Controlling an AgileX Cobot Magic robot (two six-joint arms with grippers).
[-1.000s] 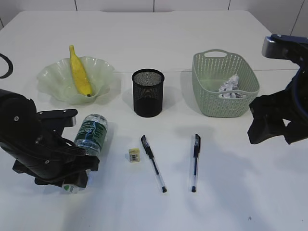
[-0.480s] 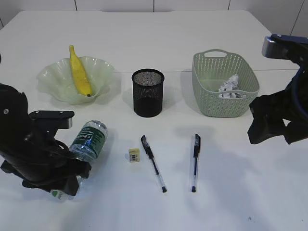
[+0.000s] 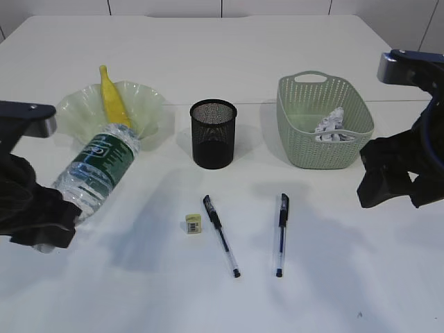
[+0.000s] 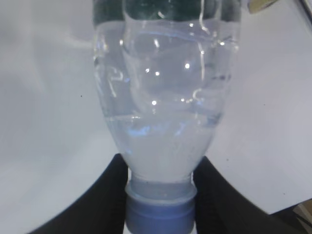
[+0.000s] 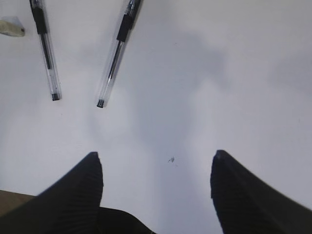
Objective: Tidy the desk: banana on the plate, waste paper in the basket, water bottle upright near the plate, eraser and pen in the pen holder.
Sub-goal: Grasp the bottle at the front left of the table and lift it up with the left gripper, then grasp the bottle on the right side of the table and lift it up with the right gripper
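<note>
Left claw (image 3: 43,232) clenched on cap end of water bottle (image 3: 97,166), lifted off counter (image 3: 333,291), body slanting up and away toward plate (image 3: 142,111). Swing base down, set upright beside plate, clear of banana (image 3: 112,97). Right claw (image 5: 156,165) released, empty.

Right wrist view: dark ribbed fingers (image 5: 78,192) of the right gripper (image 5: 156,187) stand wide apart above the plain white desk (image 5: 234,73). Two clear-barrelled black-grip pens (image 5: 117,51) lie upper left, near each other. Small pale yellow eraser block (image 5: 10,27) at left edge.
</note>
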